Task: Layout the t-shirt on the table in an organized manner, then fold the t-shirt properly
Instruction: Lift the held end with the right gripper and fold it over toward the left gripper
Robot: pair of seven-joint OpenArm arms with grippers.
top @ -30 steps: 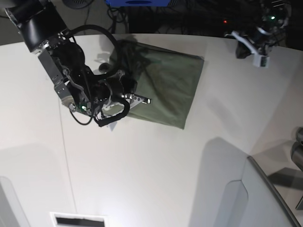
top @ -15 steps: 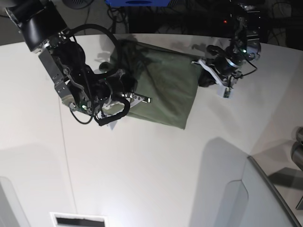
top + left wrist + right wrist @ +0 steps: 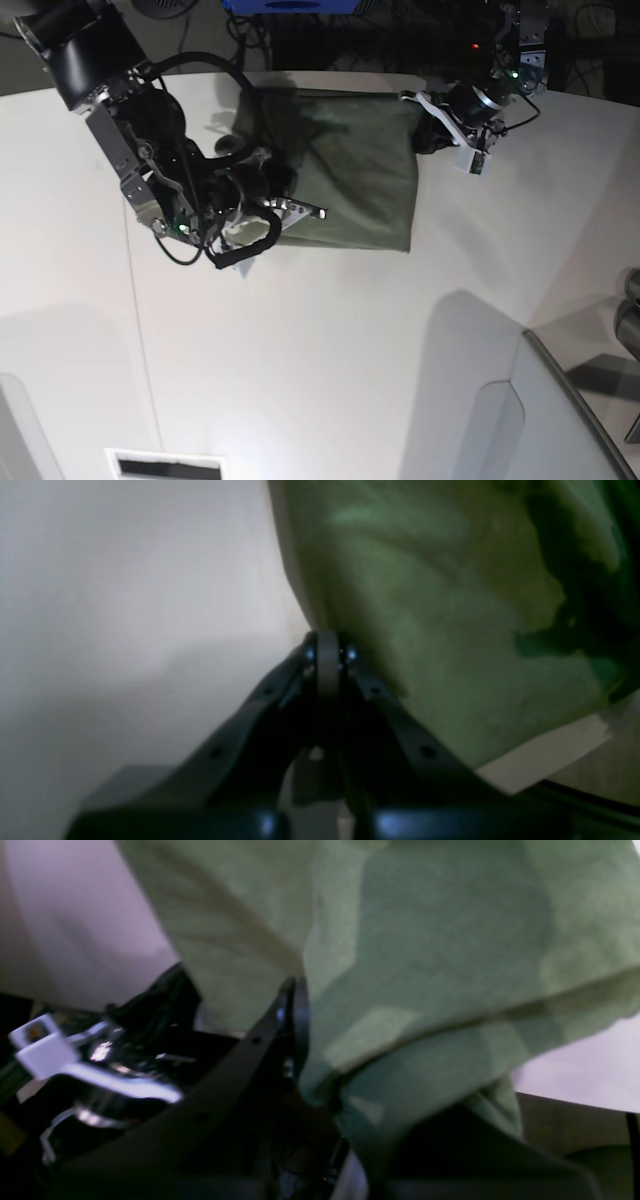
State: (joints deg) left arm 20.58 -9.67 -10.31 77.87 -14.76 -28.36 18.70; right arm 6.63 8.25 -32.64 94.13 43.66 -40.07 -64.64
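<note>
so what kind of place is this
Probably a robotics lab or test bench: two black robot arms work an olive t-shirt on a bare white table, with cables and equipment crowding the dark background.

One olive-green t-shirt [image 3: 345,170] on show, a single folded slab of cloth and nothing else like it anywhere; one white table [image 3: 330,350] under it, with one thin dark seam line [image 3: 140,340] running down it; two arms in play, so two grippers, the left gripper [image 3: 425,130] and the right gripper [image 3: 265,205] (each at an edge of that one shirt); one grey angled panel [image 3: 560,420] in the near corner
</note>
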